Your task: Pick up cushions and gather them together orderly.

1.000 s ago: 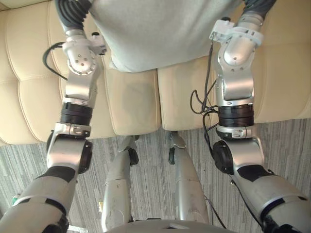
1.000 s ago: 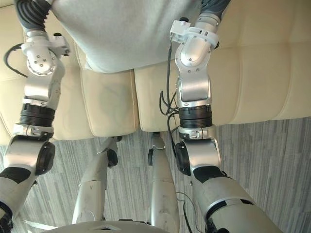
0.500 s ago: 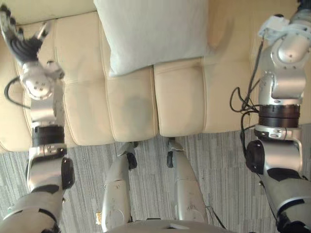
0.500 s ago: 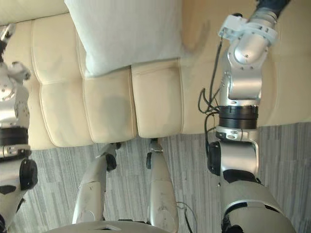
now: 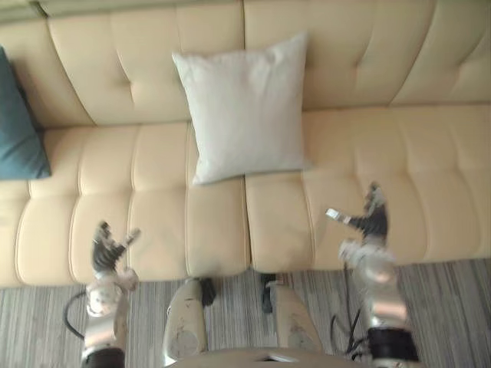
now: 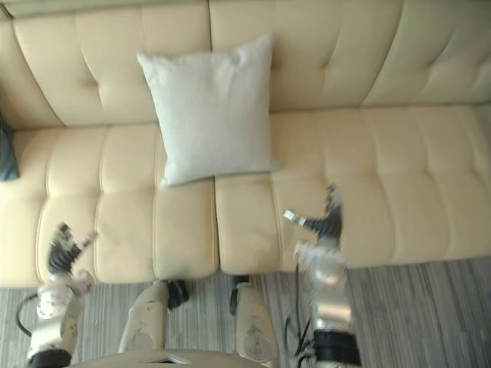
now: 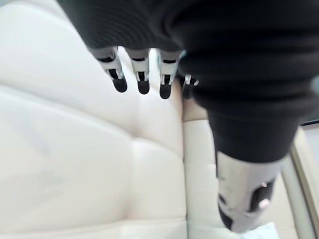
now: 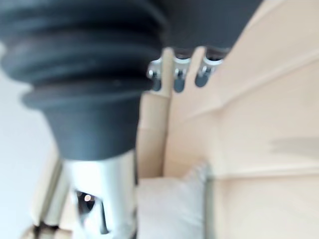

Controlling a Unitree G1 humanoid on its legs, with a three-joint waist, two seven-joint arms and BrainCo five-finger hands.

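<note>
Teal cushion (image 5: 17, 126) far-left; left hand (image 5: 107, 247) nearer
Left and right hand (image 5: 368, 220) fingers spread, empty, at sofa (image 5: 430, 176) near edge; white cushion (image 5: 244, 107) centred between them, farther back.

- No writing, label, brand mark, number or sign can be read in any view.
- The pale grey cushion (image 5: 245, 107) is plain fabric.
- The teal cushion (image 5: 15, 126) at the sofa's left end is plain too.
- The cream sofa (image 5: 399, 153) is plain tufted upholstery.
</note>
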